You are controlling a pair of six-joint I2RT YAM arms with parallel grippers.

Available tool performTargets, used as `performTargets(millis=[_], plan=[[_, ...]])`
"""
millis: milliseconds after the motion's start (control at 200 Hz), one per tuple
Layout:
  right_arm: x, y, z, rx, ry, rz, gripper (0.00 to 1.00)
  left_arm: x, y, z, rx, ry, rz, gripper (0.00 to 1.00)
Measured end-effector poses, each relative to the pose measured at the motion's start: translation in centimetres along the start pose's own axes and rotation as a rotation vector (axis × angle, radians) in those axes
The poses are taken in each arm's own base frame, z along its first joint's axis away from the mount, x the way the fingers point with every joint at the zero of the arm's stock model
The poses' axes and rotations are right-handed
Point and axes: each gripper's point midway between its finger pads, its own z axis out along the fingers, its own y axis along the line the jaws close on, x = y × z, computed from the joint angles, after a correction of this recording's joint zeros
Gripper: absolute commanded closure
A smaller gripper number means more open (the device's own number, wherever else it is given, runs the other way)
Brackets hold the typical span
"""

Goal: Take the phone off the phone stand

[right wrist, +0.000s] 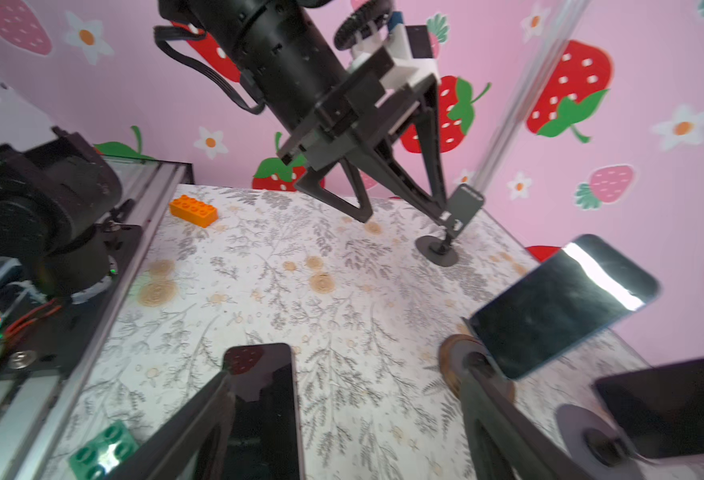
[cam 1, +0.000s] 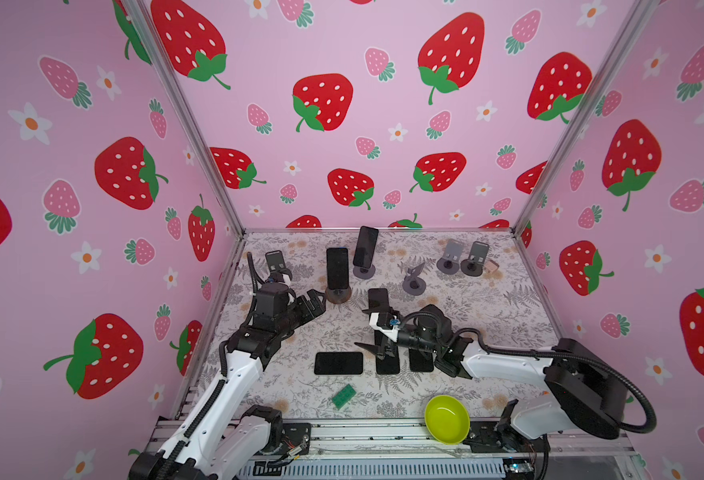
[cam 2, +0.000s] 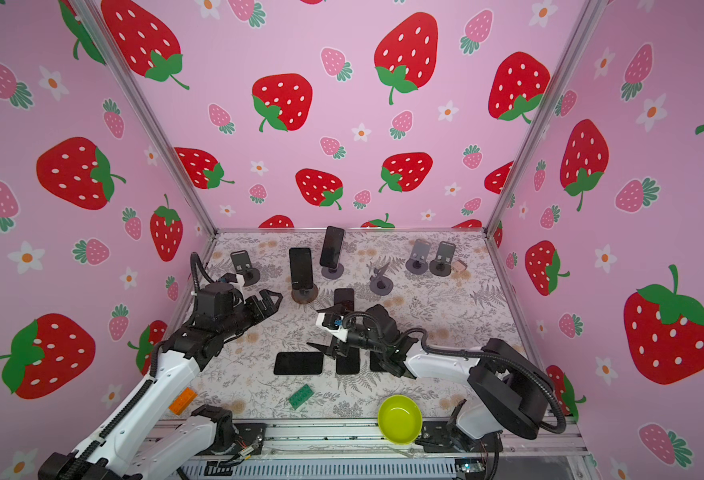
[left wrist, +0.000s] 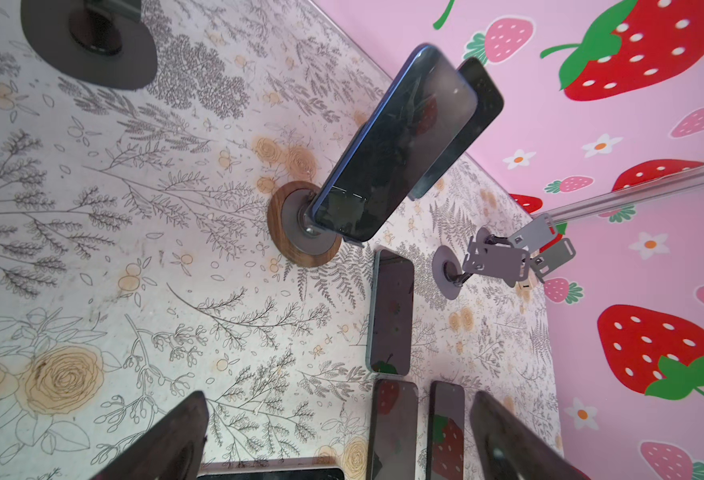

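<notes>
Two dark phones stand on stands at the back. One phone leans on a wood-based phone stand. The other phone sits on a grey stand. My left gripper is open, just left of the wood-based stand, with nothing between its fingers. My right gripper is open over the table's middle. One of its fingers hangs above a flat phone without holding it.
Several phones lie flat mid-table. Empty grey stands stand at the back left, centre and back right. Near the front edge are a green brick, a lime bowl and an orange brick.
</notes>
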Motion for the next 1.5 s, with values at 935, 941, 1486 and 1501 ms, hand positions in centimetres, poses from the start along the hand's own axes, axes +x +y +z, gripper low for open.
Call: performTargets(millis=[935, 941, 1486, 1501], plan=[[6.2, -20.1, -12.3, 0.992, 0.187, 0.543, 0.0, -3.6, -3.7, 2.8, -0.12, -0.042, 0.216, 0.01], [6.2, -20.1, -12.3, 0.995, 0.189, 0.546, 0.0, -3.7, -3.7, 2.7, -0.12, -0.044, 0.218, 0.01], [11.8, -18.4, -15.2, 1.119, 0.349, 0.621, 0.0, -9.1, -7.5, 5.7, -0.269, -0.125, 0.451, 0.01], [12.0, -18.4, -15.2, 1.121, 0.353, 0.622, 0.0, -9.1, -7.5, 5.9, -0.272, -0.123, 0.452, 0.01]])
